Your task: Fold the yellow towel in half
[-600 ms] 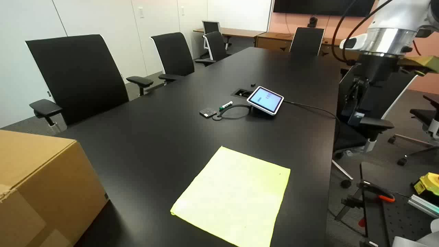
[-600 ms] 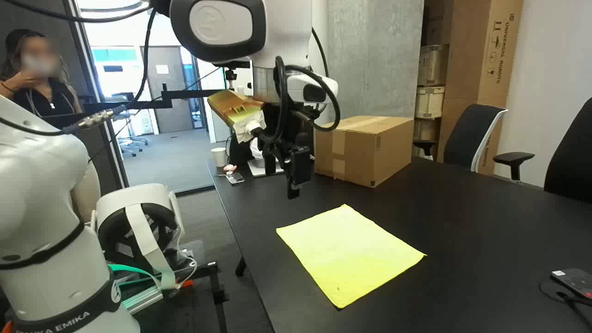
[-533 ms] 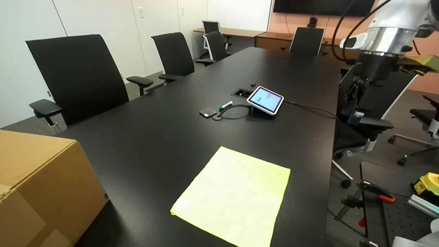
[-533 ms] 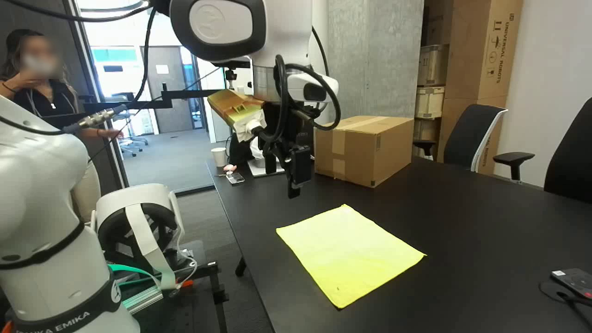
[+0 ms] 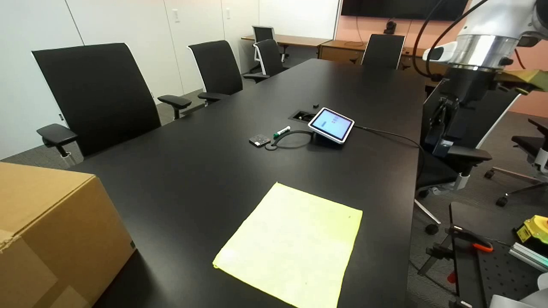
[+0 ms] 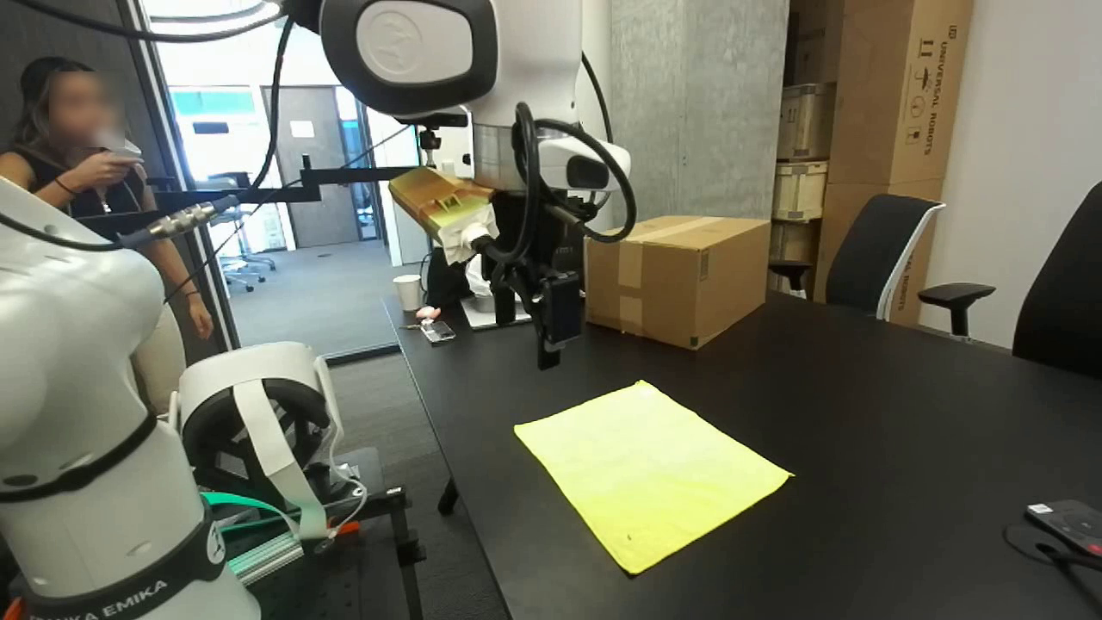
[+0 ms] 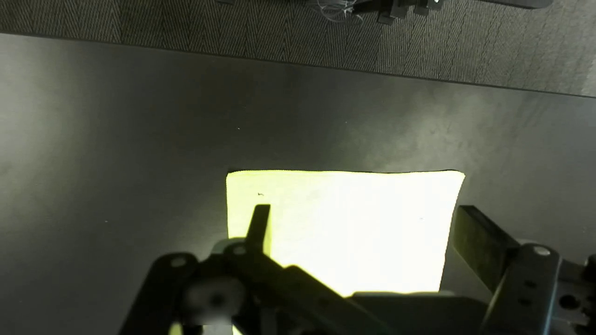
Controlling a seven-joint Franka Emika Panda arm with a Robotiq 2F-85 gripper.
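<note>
The yellow towel (image 6: 650, 474) lies spread flat on the table (image 6: 887, 405), not yet folded, apart from the cardboard box (image 6: 671, 280), and the hand (image 7: 364, 209) hangs above the cloth with its fingers (image 7: 479, 246) wide apart and nothing gripped between them; the wrist view shows the towel below, its edge nearest the table's rim in plain sight and the far part hidden behind the hand itself. I would judge this to be the approach, the grip not yet taken and the whole fold left to do. The next move seems to call for picking an edge or corner, setting the fingers over it, and coming down until the tips all but meet the table, since so thin a cloth offers little to pinch; then the fingers should draw together on the fabric, raise that edge and carry it across to lie evenly along the opposite one
</note>
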